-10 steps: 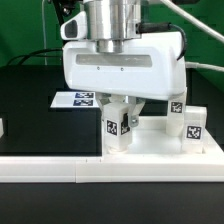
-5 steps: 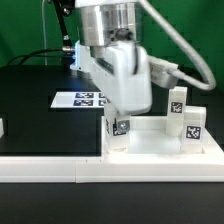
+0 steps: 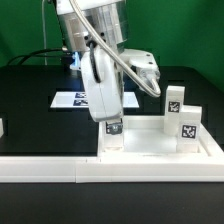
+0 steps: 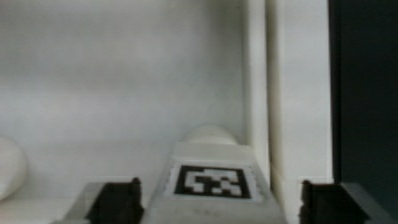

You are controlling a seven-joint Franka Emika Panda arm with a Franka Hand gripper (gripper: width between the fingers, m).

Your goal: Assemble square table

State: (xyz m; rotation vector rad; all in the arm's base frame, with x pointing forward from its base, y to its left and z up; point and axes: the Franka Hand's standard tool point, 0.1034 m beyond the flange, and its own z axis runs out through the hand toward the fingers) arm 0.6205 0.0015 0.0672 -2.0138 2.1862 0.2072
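The square table top [image 3: 150, 152] lies as a white tray at the exterior view's right, against the front rail. Three white tagged legs stand in its corners: one at the near left [image 3: 113, 133] and two at the right [image 3: 174, 100] [image 3: 187, 126]. My gripper [image 3: 113, 121] reaches straight down onto the near-left leg, and its body hides the leg's top. In the wrist view the leg [image 4: 217, 150] with its tag sits between my two dark fingers [image 4: 119, 200], which stand close on both sides. The gripper [image 4: 222, 202] looks shut on this leg.
The marker board [image 3: 70, 99] lies on the black table behind my arm. A long white border rail [image 3: 50, 171] runs along the front. A small white part [image 3: 2, 127] shows at the exterior view's left edge. Green backdrop behind.
My wrist has turned about an eighth of a turn over the near-left leg, from broadside towards edge-on in the exterior view. The gripper stays on the same leg. The other legs have shifted slightly left with the table top.
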